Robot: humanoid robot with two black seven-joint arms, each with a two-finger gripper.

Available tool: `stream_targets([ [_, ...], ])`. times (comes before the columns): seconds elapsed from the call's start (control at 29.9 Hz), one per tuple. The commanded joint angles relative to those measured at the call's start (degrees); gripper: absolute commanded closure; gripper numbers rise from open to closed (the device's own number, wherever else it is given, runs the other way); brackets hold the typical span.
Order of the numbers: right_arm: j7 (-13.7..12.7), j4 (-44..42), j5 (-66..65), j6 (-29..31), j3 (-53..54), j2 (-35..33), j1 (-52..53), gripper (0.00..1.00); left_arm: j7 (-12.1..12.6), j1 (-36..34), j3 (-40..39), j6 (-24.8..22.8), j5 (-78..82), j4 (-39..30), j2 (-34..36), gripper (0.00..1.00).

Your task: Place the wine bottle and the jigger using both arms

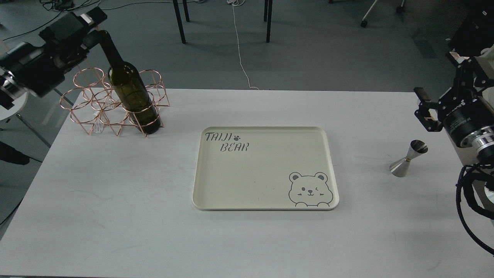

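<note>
A dark green wine bottle stands leaning in a copper wire rack at the table's back left. My left gripper is at the top of the bottle's neck; its fingers merge with the dark neck, so its hold is unclear. A steel jigger stands on the table at the right. My right gripper is open and empty, above and just behind the jigger, apart from it. A cream tray with a bear drawing lies in the middle.
The white table spans the view. The rack has several empty rings beside the bottle. Chair legs and a white cable are on the floor behind. My right arm's cable hangs off the table's right edge.
</note>
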Motion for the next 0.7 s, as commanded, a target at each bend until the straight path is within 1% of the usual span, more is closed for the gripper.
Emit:
stream_targets([
  [0.0, 0.0, -0.8, 0.0, -0.3, -1.3, 2.3, 1.3, 0.01, 0.0, 3.0, -2.3, -0.1, -1.4, -0.2, -7.3, 0.02],
  [0.13, 0.0, -1.6, 0.0, -0.3, -3.0, 2.7, 1.4, 0.01, 0.0, 9.5, -6.5, -0.5, -3.3, 0.0, -17.4, 0.02],
  [0.27, 0.0, -2.2, -0.2, 0.1, -4.0, 2.6, 1.3, 0.01, 0.0, 16.3, -11.1, -3.6, -7.2, 0.5, -25.6, 0.02],
  [0.37, 0.0, -4.1, -2.0, 0.7, -5.7, 2.7, 1.0, 0.01, 4.6, 20.9, -15.3, -5.3, -8.2, 1.2, -30.9, 0.02],
  [0.43, 0.0, -6.3, -5.6, 0.8, -6.6, 3.1, 0.9, 0.01, 6.6, 22.7, -16.4, -5.6, -8.2, 1.4, -33.0, 0.02],
  [0.5, 0.0, -7.1, -8.9, 0.9, -7.6, 4.5, 1.0, 0.01, 7.9, 23.8, -16.5, -5.6, -8.2, 1.4, -33.8, 0.02],
  [0.6, 0.0, -7.0, -10.2, 0.9, -9.0, 6.1, 1.3, 0.01, 8.1, 24.3, -16.6, -5.5, -8.1, 1.4, -34.0, 0.02],
  [0.67, 0.0, -7.0, -10.2, 0.9, -9.1, 6.9, 1.4, 0.01, 7.6, 24.3, -16.6, -5.2, -8.0, 1.4, -33.9, 0.02],
])
